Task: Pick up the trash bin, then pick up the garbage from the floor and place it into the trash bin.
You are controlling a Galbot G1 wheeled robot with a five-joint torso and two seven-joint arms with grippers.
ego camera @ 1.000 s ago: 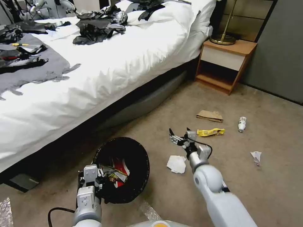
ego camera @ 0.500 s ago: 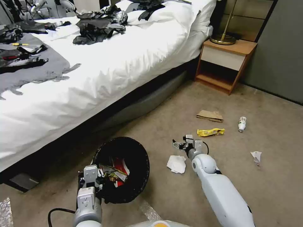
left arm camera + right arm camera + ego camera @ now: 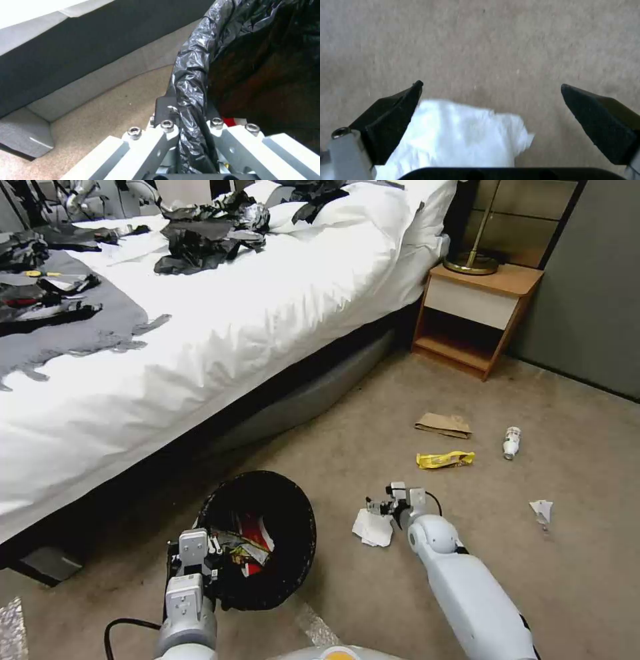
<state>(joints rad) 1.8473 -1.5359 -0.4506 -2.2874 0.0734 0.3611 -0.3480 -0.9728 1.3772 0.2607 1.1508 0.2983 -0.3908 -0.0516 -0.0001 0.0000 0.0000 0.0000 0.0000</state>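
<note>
Bed [image 3: 220,323] with white duvet, left of view; black bags [image 3: 207,237] and a grey sheet [image 3: 73,323] lie on it. Wooden nightstand [image 3: 477,313] beside the bed head, brass lamp base [image 3: 472,263] on top. Floor is beige carpet [image 3: 587,553].

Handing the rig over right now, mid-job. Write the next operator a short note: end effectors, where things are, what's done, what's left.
Left end effector: shut on the rim of the trash bin, holding it beside the bed.
Right end effector: open, low over the crumpled white tissue, tissue between its fingers, not yet gripped.
Done: bin picked up; some litter already lies inside it.
Left on the carpet: the tissue, yellow wrapper, brown paper bag, small bottle, white scrap.
</note>
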